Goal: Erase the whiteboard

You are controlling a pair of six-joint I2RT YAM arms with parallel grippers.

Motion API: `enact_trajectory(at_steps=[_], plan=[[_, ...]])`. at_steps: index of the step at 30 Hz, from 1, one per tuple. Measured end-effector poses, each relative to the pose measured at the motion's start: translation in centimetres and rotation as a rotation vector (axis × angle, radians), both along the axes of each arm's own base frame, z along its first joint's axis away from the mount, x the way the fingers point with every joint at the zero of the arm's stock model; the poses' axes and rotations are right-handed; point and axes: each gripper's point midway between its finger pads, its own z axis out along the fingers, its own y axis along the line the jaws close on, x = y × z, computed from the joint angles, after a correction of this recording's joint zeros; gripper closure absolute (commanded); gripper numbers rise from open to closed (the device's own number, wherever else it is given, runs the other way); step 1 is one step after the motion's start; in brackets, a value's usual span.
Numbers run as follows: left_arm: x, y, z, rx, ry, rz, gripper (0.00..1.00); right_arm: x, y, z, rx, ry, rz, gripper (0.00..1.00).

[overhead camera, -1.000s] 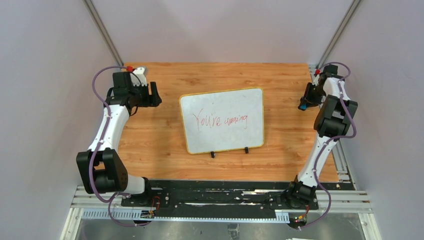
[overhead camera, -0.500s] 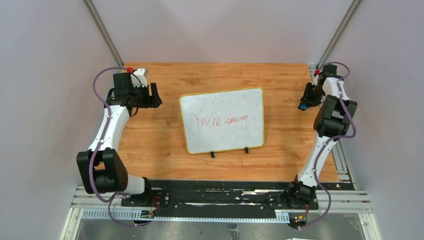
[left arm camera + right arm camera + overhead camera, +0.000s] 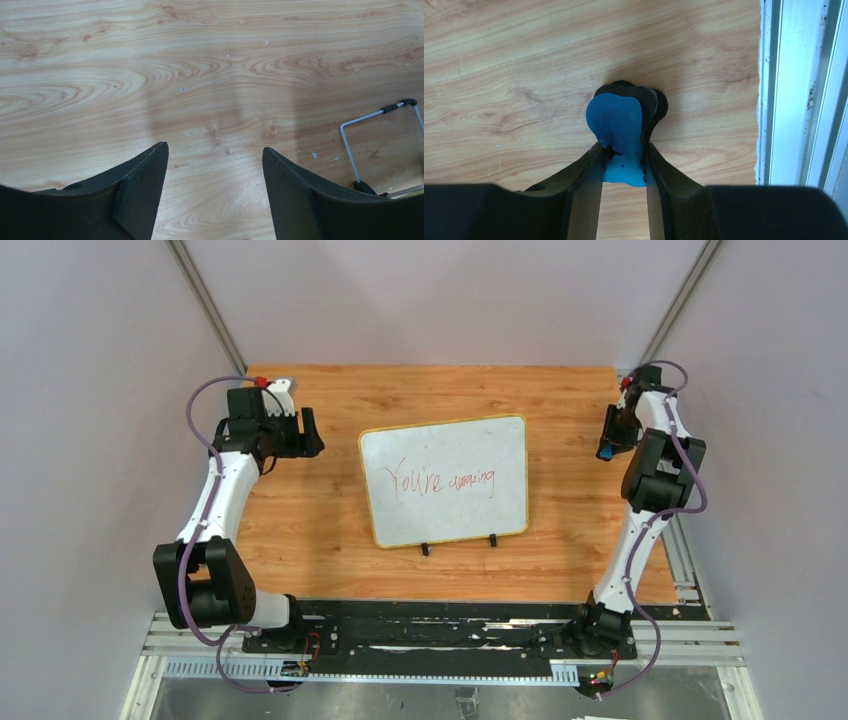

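Observation:
The whiteboard is propped up on a wire stand in the middle of the wooden table, with red handwriting across it and two black clips on its near edge. A small blue and black eraser stands on the wood by the table's right edge, also visible as the eraser from above. My right gripper has its fingertips pressed against both sides of the eraser's near end; from above, the right gripper is well right of the board. My left gripper is open over bare wood, and the left gripper sits left of the board.
An aluminium rail runs along the table's right edge, just beside the eraser. The whiteboard stand's thin bent metal wire with black end caps shows at the right of the left wrist view. Grey walls close in on both sides.
The right wrist has shifted slightly to the left, toward the board, while the eraser stays in place. The left arm and the whiteboard have not moved.

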Motion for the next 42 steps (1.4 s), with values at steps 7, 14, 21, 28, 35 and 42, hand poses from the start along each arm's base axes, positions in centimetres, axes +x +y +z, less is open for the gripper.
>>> enact_trajectory(at_steps=[7,14,21,28,35,42], plan=[[-0.1,0.0,-0.1,0.0,0.002,0.0,0.27,-0.1,-0.4,0.2,-0.053,0.02,-0.018,0.99],[-0.1,-0.2,-0.1,-0.009,0.002,-0.01,0.31,-0.4,-0.3,0.5,-0.056,0.014,-0.024,0.99],[-0.3,-1.1,0.1,-0.045,-0.001,-0.05,0.33,-2.8,1.1,1.6,-0.014,0.026,-0.009,0.99],[-0.3,-2.1,-0.3,-0.088,0.014,-0.095,0.35,-5.0,3.4,9.0,0.018,-0.127,0.016,1.0],[0.3,-2.7,-0.9,-0.129,0.045,-0.113,0.37,-8.1,6.1,16.4,-0.004,-0.296,0.05,0.99],[0.7,-3.1,-0.5,-0.152,0.048,-0.129,0.37,-11.3,8.2,19.6,-0.009,-0.375,0.074,0.99]])
